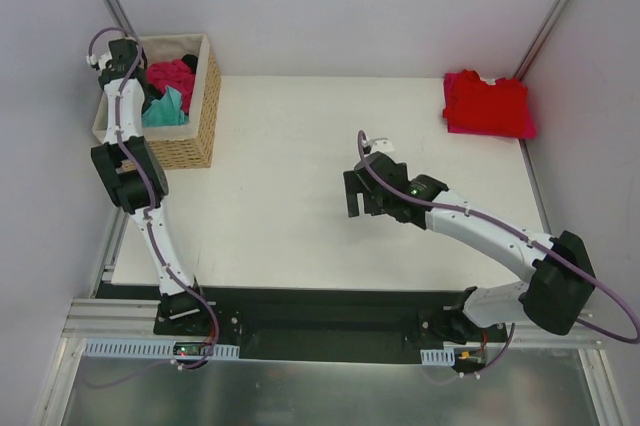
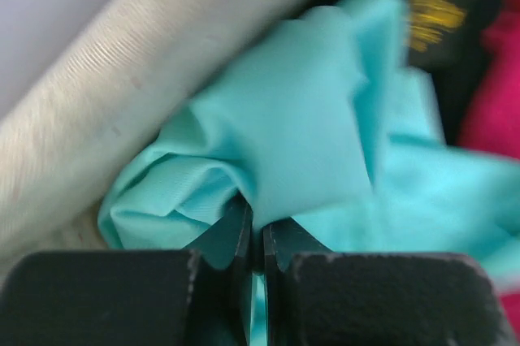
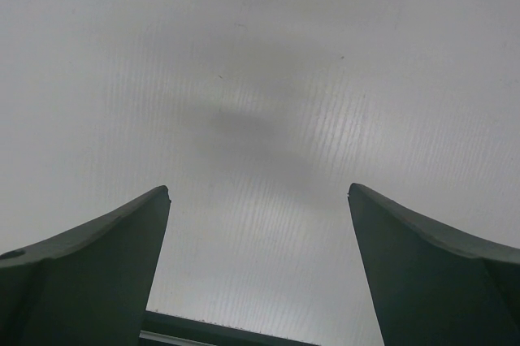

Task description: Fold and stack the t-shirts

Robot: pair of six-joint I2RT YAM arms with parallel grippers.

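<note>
A crumpled teal t-shirt (image 1: 167,109) lies in the wicker basket (image 1: 199,136) at the far left, next to a magenta-pink shirt (image 1: 172,76). My left gripper (image 1: 148,96) reaches into the basket and is shut on a fold of the teal t-shirt (image 2: 309,135). A black garment with a yellow print (image 2: 443,13) and pink cloth (image 2: 496,110) lie behind it. A folded red t-shirt (image 1: 487,104) lies at the table's far right corner. My right gripper (image 1: 357,196) is open and empty over the bare table (image 3: 260,78).
The basket's cream liner (image 2: 114,94) rises close on the left of the left gripper. Grey walls enclose the table (image 1: 290,176) on the back and both sides. The right arm stretches from the near right base towards the table's middle.
</note>
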